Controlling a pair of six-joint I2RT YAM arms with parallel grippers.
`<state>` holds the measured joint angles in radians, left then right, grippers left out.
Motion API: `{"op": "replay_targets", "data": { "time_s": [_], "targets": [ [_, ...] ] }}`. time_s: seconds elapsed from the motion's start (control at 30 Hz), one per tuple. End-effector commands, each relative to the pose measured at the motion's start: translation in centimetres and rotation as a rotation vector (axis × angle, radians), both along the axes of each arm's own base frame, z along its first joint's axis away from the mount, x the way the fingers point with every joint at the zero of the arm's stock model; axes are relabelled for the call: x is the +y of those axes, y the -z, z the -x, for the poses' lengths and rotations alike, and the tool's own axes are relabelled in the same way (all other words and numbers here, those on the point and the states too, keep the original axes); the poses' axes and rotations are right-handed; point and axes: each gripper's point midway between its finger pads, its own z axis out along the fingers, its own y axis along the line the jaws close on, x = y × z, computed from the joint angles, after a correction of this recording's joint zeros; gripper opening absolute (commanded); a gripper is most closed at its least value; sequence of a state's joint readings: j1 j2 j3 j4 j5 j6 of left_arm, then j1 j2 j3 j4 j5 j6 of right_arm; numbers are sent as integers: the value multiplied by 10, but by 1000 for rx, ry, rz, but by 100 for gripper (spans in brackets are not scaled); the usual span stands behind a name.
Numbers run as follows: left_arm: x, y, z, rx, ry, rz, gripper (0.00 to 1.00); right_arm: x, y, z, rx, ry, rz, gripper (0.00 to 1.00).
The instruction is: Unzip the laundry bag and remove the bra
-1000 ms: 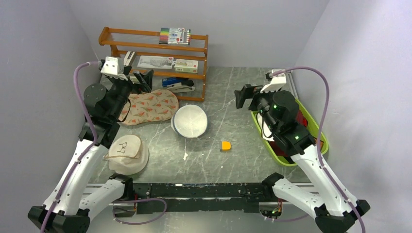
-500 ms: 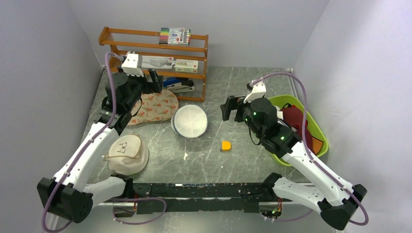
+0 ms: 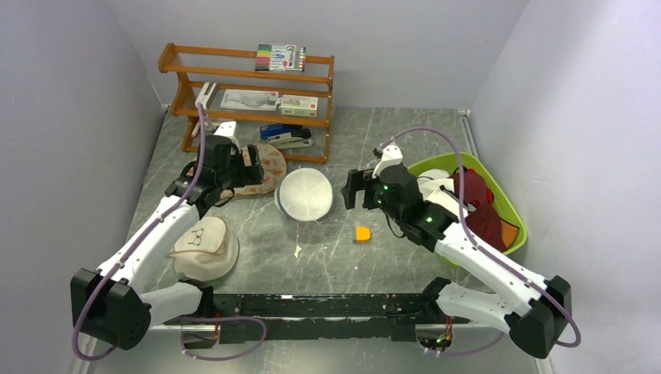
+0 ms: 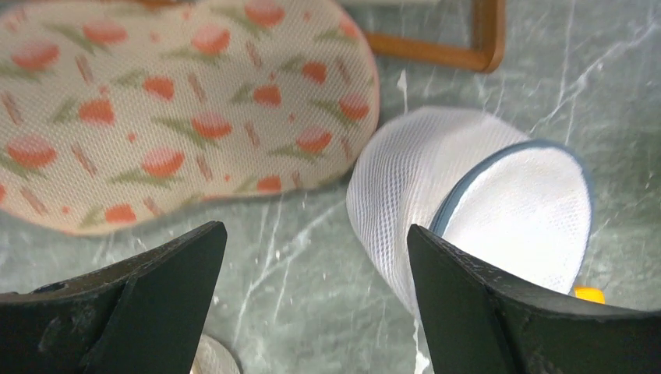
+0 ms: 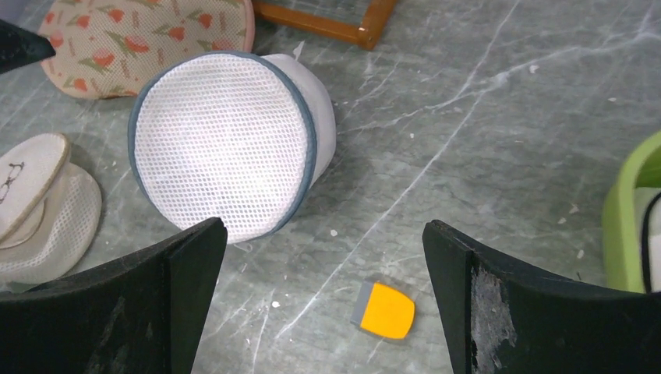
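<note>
The laundry bag (image 3: 269, 158) is a flat beige pouch with orange-red and green flowers. It lies zipped flat in front of the wooden rack and is partly hidden by my left arm. It fills the upper left of the left wrist view (image 4: 179, 109) and shows at the top left of the right wrist view (image 5: 148, 39). My left gripper (image 3: 249, 171) is open and empty and hovers over the bag's near right edge (image 4: 316, 234). My right gripper (image 3: 351, 191) is open and empty over bare table right of the bag (image 5: 323, 226). No bra shows.
A white mesh cylinder with a grey-blue rim (image 3: 304, 195) stands upright between the grippers. A cream mesh bag with a small drawing sits front left. A small orange piece (image 3: 363, 233) lies mid-table. A green tub (image 3: 510, 202) of clothes stands at the right and the wooden rack (image 3: 249, 78) at the back.
My left gripper has come forward and right, from the bag's far left to its near right edge. My right gripper has moved left from the green tub towards the mesh cylinder.
</note>
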<state>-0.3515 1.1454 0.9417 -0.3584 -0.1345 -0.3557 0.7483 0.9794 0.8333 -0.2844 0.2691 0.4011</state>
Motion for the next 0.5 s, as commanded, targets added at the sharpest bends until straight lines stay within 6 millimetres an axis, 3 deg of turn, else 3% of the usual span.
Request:
{"op": "replay_targets", "data": {
  "time_s": [0.0, 0.17, 0.3, 0.4, 0.47],
  "targets": [
    [-13, 26, 23, 143, -1, 94, 98, 22, 15, -11, 29, -37, 3, 100],
    [-33, 4, 20, 104, 60, 199, 98, 51, 47, -34, 124, -84, 12, 100],
    [-31, -11, 23, 105, 69, 182, 98, 79, 57, -40, 192, -182, -10, 100],
    [-27, -22, 33, 83, 78, 176, 98, 106, 54, -22, 204, -325, -43, 100],
    [-24, -31, 40, 52, 86, 175, 98, 122, 32, -13, 148, -362, -55, 100]
  ]
}}
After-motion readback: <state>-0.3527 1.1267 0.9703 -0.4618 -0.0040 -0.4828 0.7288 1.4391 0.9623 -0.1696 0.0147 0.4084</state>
